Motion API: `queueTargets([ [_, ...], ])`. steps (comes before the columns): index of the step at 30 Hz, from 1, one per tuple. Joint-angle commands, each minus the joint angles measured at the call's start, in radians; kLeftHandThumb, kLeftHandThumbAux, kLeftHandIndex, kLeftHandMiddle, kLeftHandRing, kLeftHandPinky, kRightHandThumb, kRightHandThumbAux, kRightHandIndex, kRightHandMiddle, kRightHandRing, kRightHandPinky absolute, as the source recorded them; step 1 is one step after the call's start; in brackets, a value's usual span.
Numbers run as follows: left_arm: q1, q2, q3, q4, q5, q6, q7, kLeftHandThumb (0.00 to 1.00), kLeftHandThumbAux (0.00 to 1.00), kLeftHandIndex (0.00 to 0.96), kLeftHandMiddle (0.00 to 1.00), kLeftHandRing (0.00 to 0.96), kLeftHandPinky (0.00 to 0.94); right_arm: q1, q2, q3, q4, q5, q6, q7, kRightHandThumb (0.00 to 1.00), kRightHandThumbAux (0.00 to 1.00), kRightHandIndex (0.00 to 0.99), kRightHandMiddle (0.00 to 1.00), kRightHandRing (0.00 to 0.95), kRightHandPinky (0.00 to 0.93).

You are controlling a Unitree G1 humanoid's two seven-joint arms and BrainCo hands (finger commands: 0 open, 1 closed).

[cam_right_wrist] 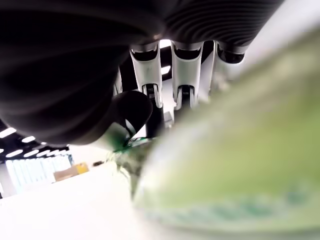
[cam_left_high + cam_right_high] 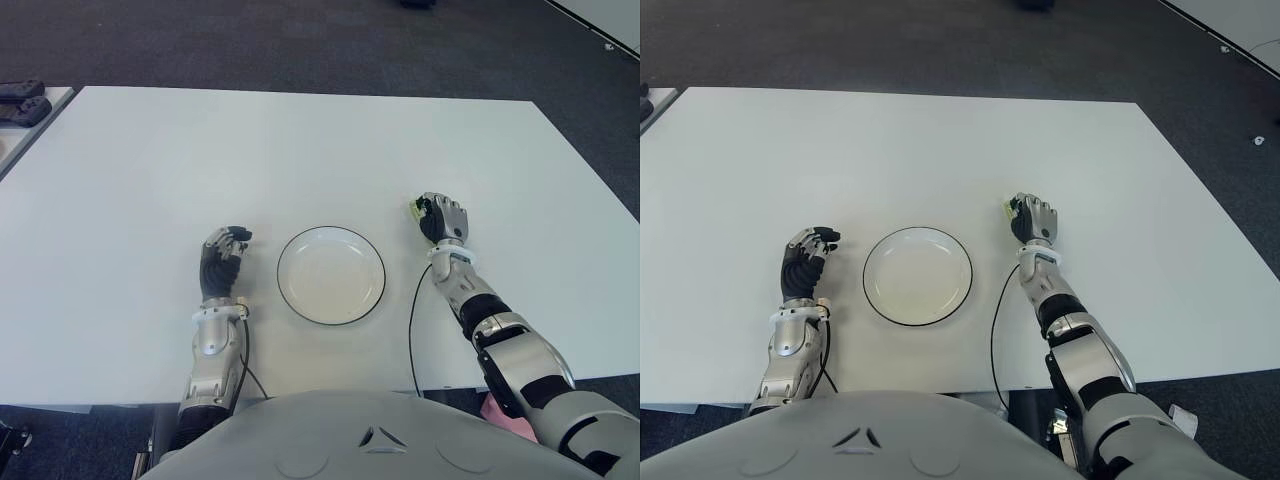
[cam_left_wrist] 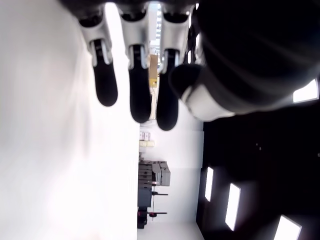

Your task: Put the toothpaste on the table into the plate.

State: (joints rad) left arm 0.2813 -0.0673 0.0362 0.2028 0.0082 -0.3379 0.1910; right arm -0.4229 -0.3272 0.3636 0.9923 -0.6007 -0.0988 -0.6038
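Observation:
The toothpaste [image 2: 413, 209] is a green and yellow tube on the white table, right of the plate; only its end shows past my fingers. It fills the right wrist view as a blurred green shape [image 1: 240, 165]. My right hand [image 2: 441, 217] sits over the tube with its fingers curled around it. The white plate [image 2: 331, 275] with a dark rim lies empty at the middle front of the table, a short way left of that hand. My left hand [image 2: 224, 250] shows left of the plate, fingers [image 3: 140, 90] relaxed and holding nothing.
The white table [image 2: 300, 150] stretches wide behind the plate. Dark objects [image 2: 20, 100] lie on a separate surface at the far left. A black cable [image 2: 412, 320] runs from my right wrist back over the front edge.

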Motion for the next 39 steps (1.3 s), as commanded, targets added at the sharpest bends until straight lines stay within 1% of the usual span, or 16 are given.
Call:
queueTargets([
  [1,0.017,-0.038,0.013,0.043,-0.013,0.03,0.02,0.711,0.723,0.421,0.441,0.394,0.365,0.098,0.023,0.01,0.015,0.024,0.021,0.103,0.845,0.673,0.405,0.568,0.779,0.796],
  [10,0.017,-0.041,0.012,0.039,-0.011,0.032,0.036,0.709,0.724,0.42,0.436,0.384,0.338,0.123,0.016,-0.029,-0.042,0.086,-0.037,0.121,0.845,0.675,0.406,0.588,0.822,0.852],
  [13,0.017,-0.04,0.01,0.041,-0.009,0.02,0.039,0.708,0.724,0.419,0.44,0.392,0.355,0.143,0.014,-0.057,-0.094,0.115,-0.059,0.12,0.846,0.675,0.406,0.589,0.83,0.848],
  [26,0.016,-0.046,0.012,0.043,-0.011,0.019,0.048,0.709,0.724,0.42,0.435,0.387,0.352,0.186,0.012,-0.113,-0.191,0.143,-0.115,0.129,0.848,0.675,0.405,0.586,0.824,0.831],
  [34,0.018,-0.046,0.003,0.038,-0.004,0.025,0.059,0.708,0.724,0.419,0.433,0.386,0.356,0.223,0.016,-0.166,-0.346,0.164,-0.141,0.127,0.848,0.675,0.405,0.581,0.817,0.82],
  [37,0.019,-0.045,0.001,0.037,-0.003,0.025,0.06,0.708,0.724,0.419,0.432,0.385,0.355,0.241,0.014,-0.177,-0.4,0.162,-0.134,0.134,0.847,0.675,0.405,0.58,0.817,0.819],
  [39,0.019,-0.043,-0.002,0.039,-0.005,0.02,0.056,0.708,0.724,0.419,0.435,0.388,0.357,0.263,0.011,-0.187,-0.475,0.159,-0.123,0.14,0.847,0.674,0.406,0.579,0.816,0.814],
])
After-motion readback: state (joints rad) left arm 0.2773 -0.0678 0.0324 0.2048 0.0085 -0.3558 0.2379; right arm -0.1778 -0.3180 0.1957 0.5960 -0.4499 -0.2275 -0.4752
